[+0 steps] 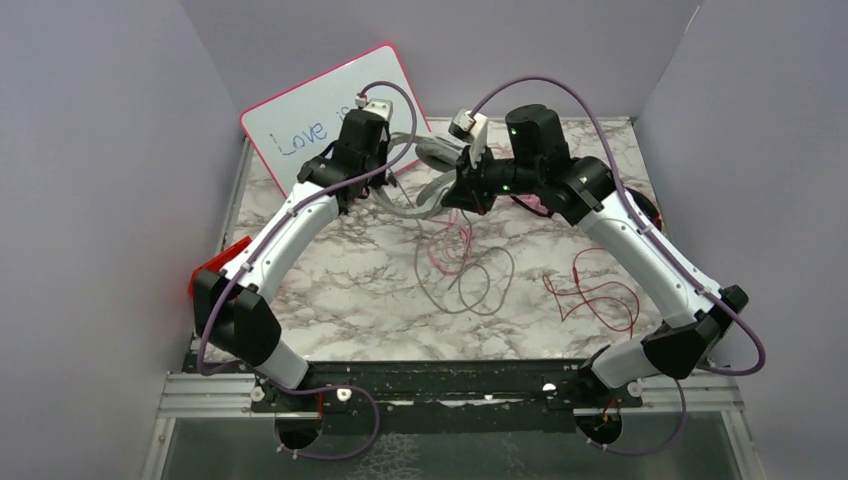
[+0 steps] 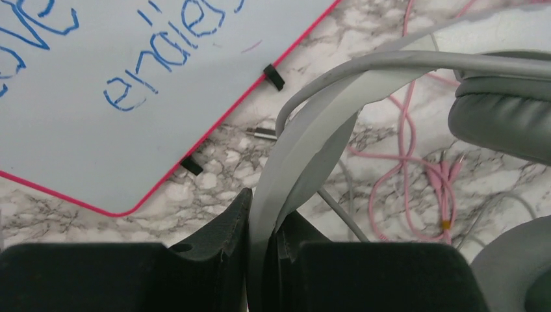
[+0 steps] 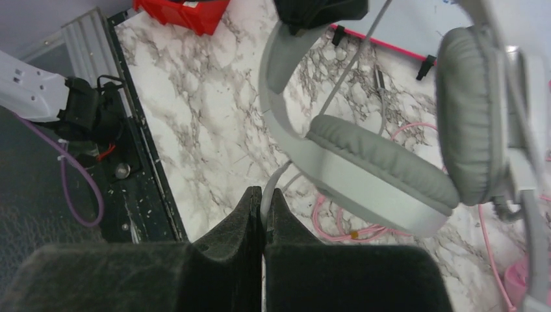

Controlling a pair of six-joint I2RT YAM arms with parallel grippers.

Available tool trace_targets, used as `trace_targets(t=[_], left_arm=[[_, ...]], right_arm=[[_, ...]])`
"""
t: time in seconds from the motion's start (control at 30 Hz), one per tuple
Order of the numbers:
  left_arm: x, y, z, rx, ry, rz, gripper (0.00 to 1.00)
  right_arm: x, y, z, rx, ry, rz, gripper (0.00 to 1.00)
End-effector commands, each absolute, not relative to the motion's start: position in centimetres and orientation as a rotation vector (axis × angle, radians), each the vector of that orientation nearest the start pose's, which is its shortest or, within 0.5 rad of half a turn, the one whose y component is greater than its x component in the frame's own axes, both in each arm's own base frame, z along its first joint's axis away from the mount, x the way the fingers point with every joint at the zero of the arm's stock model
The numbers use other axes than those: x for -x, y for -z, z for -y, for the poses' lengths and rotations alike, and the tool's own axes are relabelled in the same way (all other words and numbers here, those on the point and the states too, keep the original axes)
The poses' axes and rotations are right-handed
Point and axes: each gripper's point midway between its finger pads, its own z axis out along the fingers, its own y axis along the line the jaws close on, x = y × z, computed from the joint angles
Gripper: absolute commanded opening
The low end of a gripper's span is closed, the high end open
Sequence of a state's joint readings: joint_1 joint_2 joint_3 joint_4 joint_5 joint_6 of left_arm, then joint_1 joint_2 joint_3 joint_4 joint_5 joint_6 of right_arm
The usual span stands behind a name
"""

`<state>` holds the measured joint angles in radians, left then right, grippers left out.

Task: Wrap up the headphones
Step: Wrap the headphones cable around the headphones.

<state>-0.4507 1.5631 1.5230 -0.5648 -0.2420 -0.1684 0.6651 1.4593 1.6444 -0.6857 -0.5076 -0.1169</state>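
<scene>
The grey headphones [image 1: 430, 160] hang above the back of the marble table between both grippers. My left gripper [image 2: 266, 208] is shut on their grey headband [image 2: 305, 149]. My right gripper [image 3: 265, 195] is shut on the thin grey cable [image 3: 273, 185] just below a padded cup [image 3: 383, 169]. The rest of that grey cable [image 1: 470, 280] lies in loops on the table. A pink cable [image 1: 450, 240] lies under the headphones; the pink pair shows only as a pink edge [image 3: 523, 283]. The red-and-black pair [image 1: 643, 208] is mostly hidden behind my right arm, its red cable [image 1: 590, 295] spread out at the right.
A whiteboard with a pink rim [image 1: 330, 120] leans at the back left, close to my left gripper. A red bin [image 1: 215, 265] sits at the table's left edge. A jack plug [image 2: 263, 133] lies by the whiteboard. Walls enclose the table on three sides.
</scene>
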Motion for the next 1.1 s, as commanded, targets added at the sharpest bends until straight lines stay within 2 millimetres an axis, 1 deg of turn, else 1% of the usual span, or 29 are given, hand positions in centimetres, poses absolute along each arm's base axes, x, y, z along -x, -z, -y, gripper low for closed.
trace_targets(t=[0.0, 0.1, 0.17, 0.23, 0.3, 0.37, 0.4, 0.47, 0.57, 0.67, 0.73, 0.8, 0.87, 0.93, 1.0, 1.07], left_arm=[[-39.4, -25.2, 14.2, -0.272, -0.016, -2.145, 0.0], [-38.7, -25.8, 13.0, -0.181, -0.046, -2.125, 0.0], [-38.4, -26.2, 13.1, -0.195, -0.034, -2.119, 0.0], [-37.9, -26.3, 13.2, -0.222, -0.047, -2.134, 0.0], [-37.4, -25.9, 13.5, -0.254, -0.038, -2.159, 0.0], [-36.9, -25.7, 13.8, -0.258, -0.007, -2.175, 0.0], [-36.8, -25.9, 13.8, -0.232, 0.001, -2.175, 0.0], [-36.6, -26.5, 13.4, -0.175, 0.003, -2.165, 0.0], [-36.4, -26.6, 13.3, -0.171, -0.009, -2.2, 0.0], [-36.0, -24.7, 13.6, -0.215, -0.014, -2.283, 0.0], [-35.4, -23.1, 13.8, -0.23, -0.008, -2.328, 0.0], [-35.0, -21.6, 13.2, -0.207, -0.042, -2.357, 0.0], [-34.9, -19.9, 12.3, -0.174, -0.073, -2.374, 0.0], [-34.6, -17.9, 12.0, -0.145, -0.037, -2.405, 0.0], [-34.3, -16.2, 12.1, -0.121, 0.0, -2.429, 0.0], [-34.1, -15.2, 12.3, -0.129, 0.026, -2.435, 0.0]], right_arm=[[-27.9, -34.9, -30.6, 1.098, -0.749, -1.808, 0.0], [-28.9, -33.4, -30.0, 1.065, -0.674, -1.904, 0.0], [-29.5, -32.4, -29.2, 1.035, -0.592, -1.943, 0.0], [-30.2, -31.9, -28.2, 1.02, -0.497, -1.965, 0.0], [-30.5, -31.8, -27.6, 1.039, -0.439, -1.973, 0.0], [-30.6, -31.9, -27.2, 1.048, -0.399, -1.971, 0.0], [-30.7, -31.9, -27.0, 1.037, -0.382, -1.974, 0.0], [-30.9, -31.6, -26.9, 1.016, -0.374, -1.974, 0.0], [-31.0, -30.4, -27.3, 1.003, -0.369, -1.961, 0.0], [-31.5, -30.6, -28.6, 1.007, -0.41, -1.911, 0.0], [-31.2, -30.3, -30.0, 1.057, -0.48, -1.895, 0.01], [-31.1, -28.9, -30.9, 1.099, -0.514, -1.925, 0.01], [-31.5, -27.0, -31.0, 1.107, -0.501, -1.971, 0.01], [-31.7, -25.5, -31.2, 1.109, -0.497, -2.007, 0.01], [-31.6, -24.7, -31.4, 1.114, -0.511, -2.015, 0.01], [-31.3, -24.2, -31.8, 1.13, -0.542, -2.017, 0.01]])
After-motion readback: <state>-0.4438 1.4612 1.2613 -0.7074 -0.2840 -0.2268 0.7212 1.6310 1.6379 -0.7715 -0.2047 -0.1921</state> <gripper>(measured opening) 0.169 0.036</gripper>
